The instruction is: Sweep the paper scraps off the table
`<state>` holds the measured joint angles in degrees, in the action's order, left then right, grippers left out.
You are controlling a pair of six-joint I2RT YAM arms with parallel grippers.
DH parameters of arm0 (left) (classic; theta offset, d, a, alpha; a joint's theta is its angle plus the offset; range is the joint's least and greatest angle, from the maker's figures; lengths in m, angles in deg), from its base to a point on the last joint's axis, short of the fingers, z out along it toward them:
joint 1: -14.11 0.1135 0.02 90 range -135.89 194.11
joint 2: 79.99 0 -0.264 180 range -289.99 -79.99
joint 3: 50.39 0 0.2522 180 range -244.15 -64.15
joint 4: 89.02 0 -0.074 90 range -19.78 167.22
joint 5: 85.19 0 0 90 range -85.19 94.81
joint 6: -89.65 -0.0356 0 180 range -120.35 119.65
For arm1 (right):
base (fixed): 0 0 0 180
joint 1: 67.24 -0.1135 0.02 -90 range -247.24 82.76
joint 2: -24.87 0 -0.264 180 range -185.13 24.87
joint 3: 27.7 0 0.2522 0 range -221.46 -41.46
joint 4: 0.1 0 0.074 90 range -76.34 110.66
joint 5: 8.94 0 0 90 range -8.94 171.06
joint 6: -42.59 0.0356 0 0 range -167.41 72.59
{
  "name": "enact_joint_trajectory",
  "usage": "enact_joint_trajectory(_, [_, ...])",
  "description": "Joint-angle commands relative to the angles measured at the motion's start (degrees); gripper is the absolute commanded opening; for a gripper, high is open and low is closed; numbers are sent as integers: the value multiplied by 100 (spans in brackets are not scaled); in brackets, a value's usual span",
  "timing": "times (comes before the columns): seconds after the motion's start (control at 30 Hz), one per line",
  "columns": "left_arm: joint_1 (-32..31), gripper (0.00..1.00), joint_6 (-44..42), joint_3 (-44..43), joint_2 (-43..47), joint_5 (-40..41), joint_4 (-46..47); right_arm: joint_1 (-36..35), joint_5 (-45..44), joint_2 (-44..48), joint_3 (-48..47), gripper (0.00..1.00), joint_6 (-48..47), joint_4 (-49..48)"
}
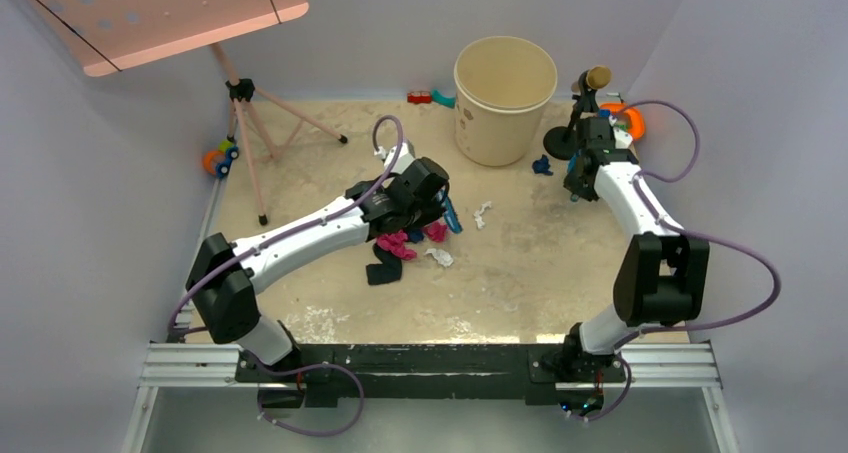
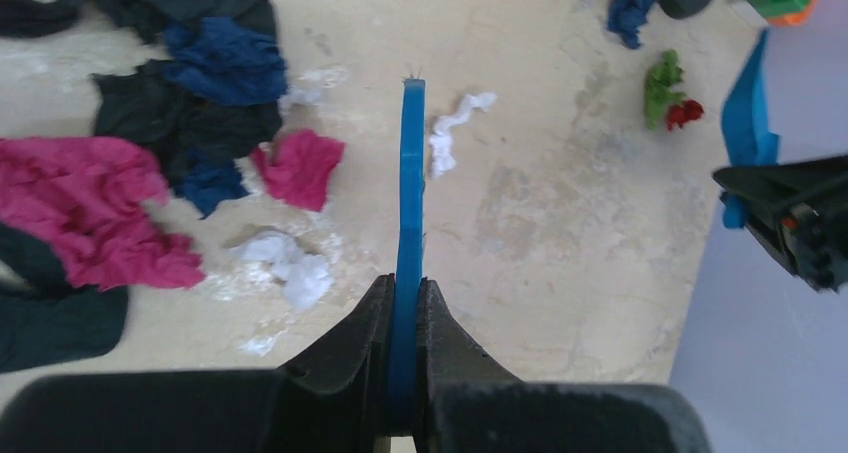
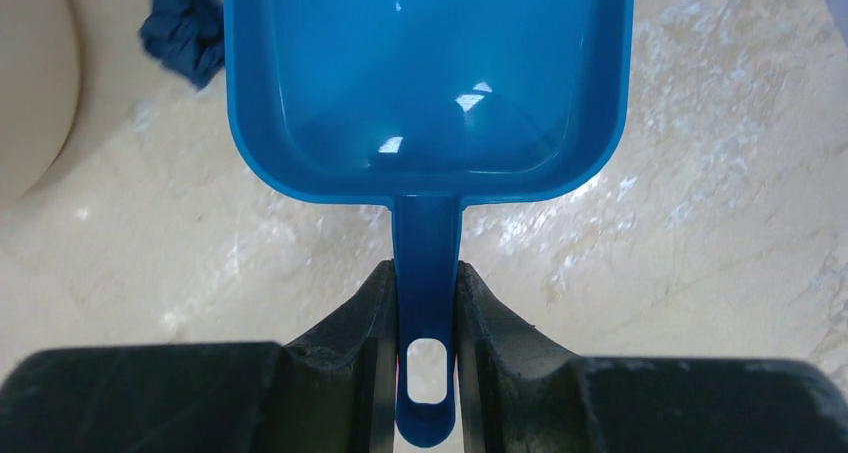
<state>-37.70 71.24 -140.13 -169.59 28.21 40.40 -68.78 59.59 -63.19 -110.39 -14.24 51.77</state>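
My left gripper (image 1: 438, 209) (image 2: 405, 283) is shut on the thin blue brush (image 2: 411, 173), held edge-on just right of the scrap pile. The paper scraps lie left of it: magenta wads (image 2: 90, 208) (image 1: 395, 243), black (image 1: 383, 269) and dark blue (image 2: 225, 58) ones, and a white wad (image 2: 285, 268). A white strip (image 2: 450, 128) lies right of the brush, and green (image 2: 660, 88) and red (image 2: 685, 113) scraps lie further off. My right gripper (image 1: 578, 180) (image 3: 425, 268) is shut on the handle of the blue dustpan (image 3: 430, 73), which is empty, near a dark blue scrap (image 3: 185, 28) on the beige table (image 1: 540, 273).
A beige bin (image 1: 505, 98) stands at the back centre. A tripod (image 1: 255, 123) with a pink board stands at the back left, with a toy (image 1: 220, 158) by it. A black stand (image 1: 575, 123) and an orange toy (image 1: 630, 121) are behind the right arm.
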Motion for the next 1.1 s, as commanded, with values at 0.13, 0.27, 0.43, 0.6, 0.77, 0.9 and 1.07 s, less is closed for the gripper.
enact_joint_trajectory(0.13, [-10, 0, -598, -517, -1055, -1303, 2062, 855, 807, -967, -784, 0, -694, -582])
enact_joint_trajectory(0.27, [-5, 0, -573, -1209, -1759, -1342, 1959, 928, 986, -1605, -1399, 0, -811, -404])
enact_joint_trajectory(0.43, [87, 0, -281, -1807, -2251, -1266, 1005, 936, 1246, -2109, -1760, 0, -783, -93])
enact_joint_trajectory(0.6, [326, 0, 474, -1622, -2010, -774, -542, 918, 1468, -2142, -1426, 0, -365, 180])
enact_joint_trajectory(0.77, [400, 0, 603, -859, -1240, -222, -633, 656, 2297, -1426, -531, 0, -22, 199])
enact_joint_trajectory(0.9, [398, 0, 84, -587, -753, -73, 28, -132, 2954, -763, -33, 0, -60, 383])
enact_joint_trajectory(1.07, [375, 0, -381, -689, -790, -688, 973, -340, 2022, 423, -375, 0, 184, 1253])
